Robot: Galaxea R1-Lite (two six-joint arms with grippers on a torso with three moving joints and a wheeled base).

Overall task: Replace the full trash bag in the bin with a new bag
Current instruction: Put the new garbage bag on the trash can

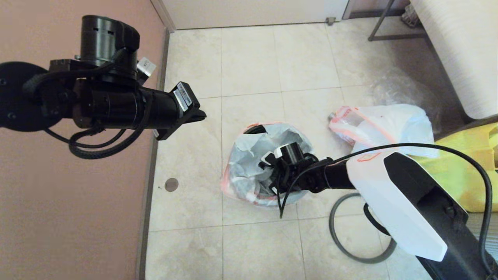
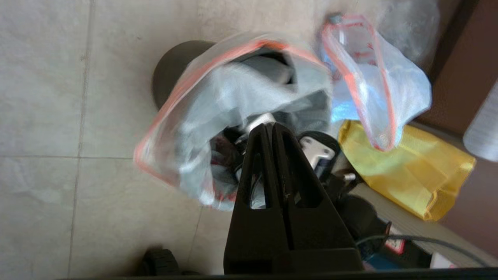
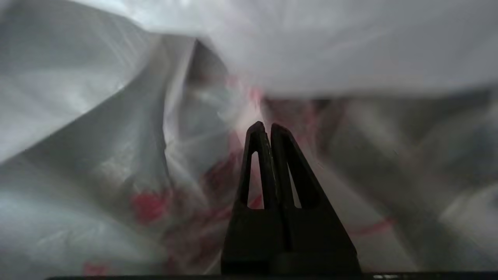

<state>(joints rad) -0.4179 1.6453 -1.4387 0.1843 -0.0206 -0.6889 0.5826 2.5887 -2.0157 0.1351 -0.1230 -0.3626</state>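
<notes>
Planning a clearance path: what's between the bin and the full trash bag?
Only bare floor tile, seen in the head view; the bin and the full trash bag lie apart.

Head view: high, looking steeply down at the tiled floor (image 1: 253, 58). Left wrist view: raised, looking down past its closed fingers at the bin (image 2: 171, 72) (shared with the head view (image 1: 253, 128)). Right wrist view: very near, inside the new bag (image 3: 116, 116).

New bag (image 1: 249, 155): thin crinkly translucent plastic film. Bin (image 2: 175, 70): matt black plastic. Floor (image 1: 253, 62): smooth tile.
</notes>
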